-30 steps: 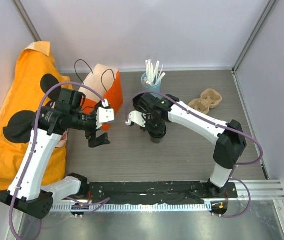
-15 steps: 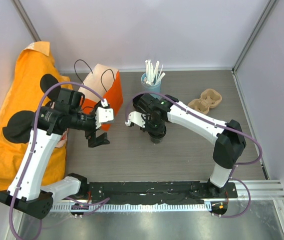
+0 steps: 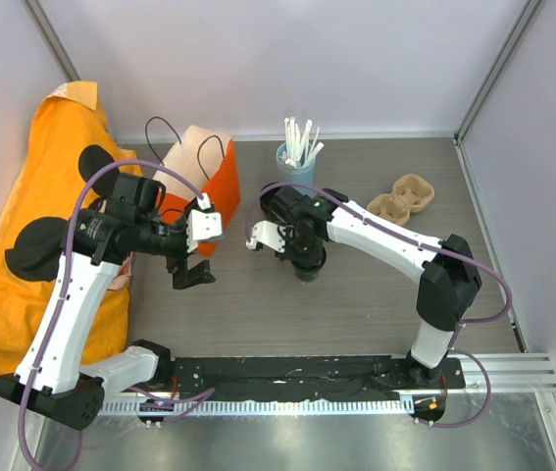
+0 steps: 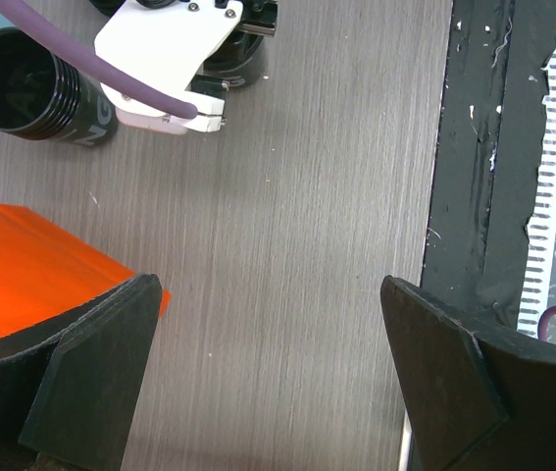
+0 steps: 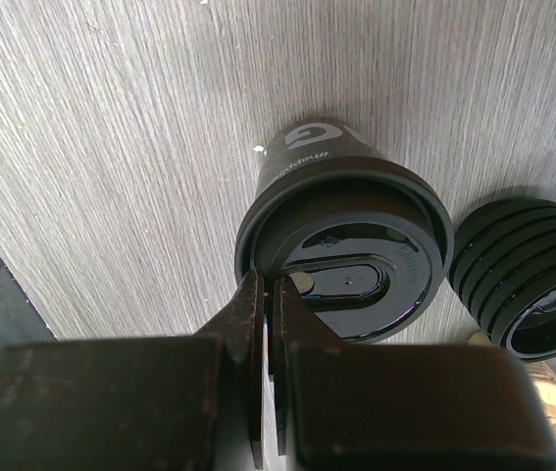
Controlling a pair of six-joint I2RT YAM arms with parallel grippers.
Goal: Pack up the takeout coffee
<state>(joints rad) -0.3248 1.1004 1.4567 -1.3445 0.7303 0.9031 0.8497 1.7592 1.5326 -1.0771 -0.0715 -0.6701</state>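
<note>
Right hand (image 5: 268, 287) pinched fully together, tips on the lidded coffee cup (image 5: 376, 201) — left hand (image 4: 268, 294) gapes wide over the desk (image 4: 297, 196), beside the orange bag (image 4: 23, 255).

Open table (image 3: 248, 314) between orange bag (image 3: 221, 186) and lidded cup (image 5: 376, 235)

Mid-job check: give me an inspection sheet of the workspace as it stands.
Surface: grey wood-grain table, no spills seen.
Job's things: lidded black cup upright at centre; orange bag at back left; cup carrier at right, empty; straws at back.
Clutter: black ribbed stack beside the cup; orange cloth at left.
Tools: left tool open, empty; right tool shut, tips over the cup's lid.
Cables: purple cables loop off both arms, no snag seen.
Surroundings: grey walls; nothing else seen.
</note>
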